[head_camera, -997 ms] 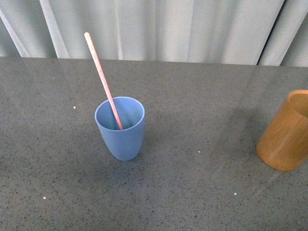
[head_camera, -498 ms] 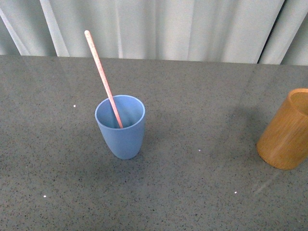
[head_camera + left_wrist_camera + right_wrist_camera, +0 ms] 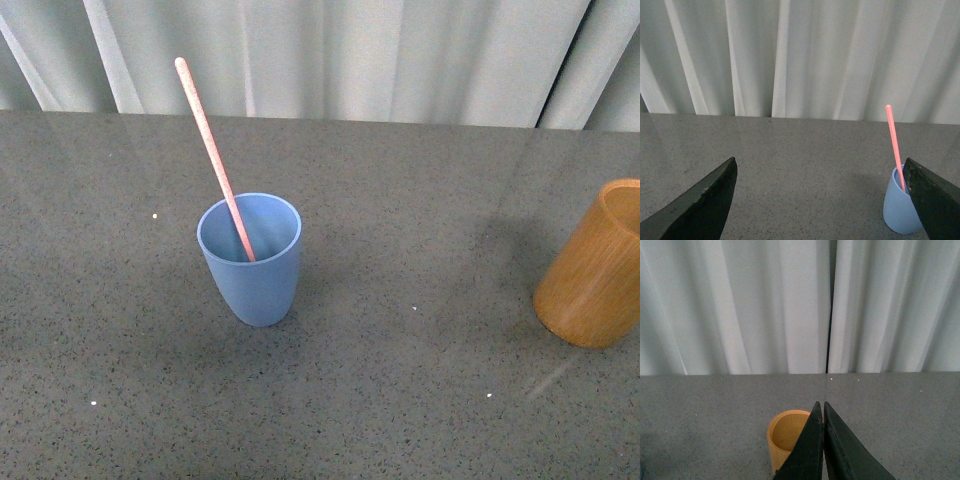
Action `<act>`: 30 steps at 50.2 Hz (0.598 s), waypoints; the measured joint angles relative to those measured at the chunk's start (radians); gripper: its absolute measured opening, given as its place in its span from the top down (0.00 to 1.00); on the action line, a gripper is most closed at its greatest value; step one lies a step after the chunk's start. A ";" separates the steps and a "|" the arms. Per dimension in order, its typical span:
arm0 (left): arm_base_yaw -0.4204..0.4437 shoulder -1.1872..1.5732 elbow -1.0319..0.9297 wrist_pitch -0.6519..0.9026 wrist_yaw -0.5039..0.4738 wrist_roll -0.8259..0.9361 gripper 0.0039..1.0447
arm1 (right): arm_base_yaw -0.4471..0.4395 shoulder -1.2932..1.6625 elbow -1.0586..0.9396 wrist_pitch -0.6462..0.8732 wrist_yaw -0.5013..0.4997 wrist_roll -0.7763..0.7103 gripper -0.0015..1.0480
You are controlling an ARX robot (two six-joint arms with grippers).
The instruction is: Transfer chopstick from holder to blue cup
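A: Where's the chopstick (image 3: 214, 160) relative to your hands?

B: It stands in the blue cup (image 3: 251, 258) on the table (image 3: 400, 400), lower end inside, leaning back and to the left so its rounded tip rises well above the rim. From your left wrist camera the same stick (image 3: 894, 145) and cup (image 3: 900, 207) show just beside one finger of the left hand (image 3: 820, 200), and nothing lies between the fingers.

A: And the holder?

B: The wooden holder (image 3: 594, 268) is at the right edge of the front view, well apart from the cup. In the right wrist view it (image 3: 786, 437) sits beyond the right hand (image 3: 823, 440), partly hidden by the fingertips. You can see the inner wall near its open top, but the fingers cover the rest of its inside.

A: How are the hands set?

B: Your left hand is spread wide, its two dark fingers (image 3: 700, 205) far apart at the frame's sides, holding nothing. Your right hand is clenched, fingers pressed together to a point, with nothing visible between them. Both look out level over the table toward the white curtain (image 3: 350, 55). Neither arm shows in the front view.

A: The count?

B: One chopstick, one cup, one holder.
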 joint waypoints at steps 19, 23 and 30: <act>0.000 -0.001 0.000 0.000 0.000 0.000 0.06 | 0.000 -0.158 0.000 -0.163 0.002 0.000 0.99; 0.000 -0.001 0.000 0.000 0.000 0.000 0.06 | 0.000 -0.158 0.000 -0.163 0.002 0.000 0.91; 0.000 -0.001 0.000 0.000 0.000 0.000 0.06 | 0.000 -0.158 0.000 -0.163 0.002 0.000 0.60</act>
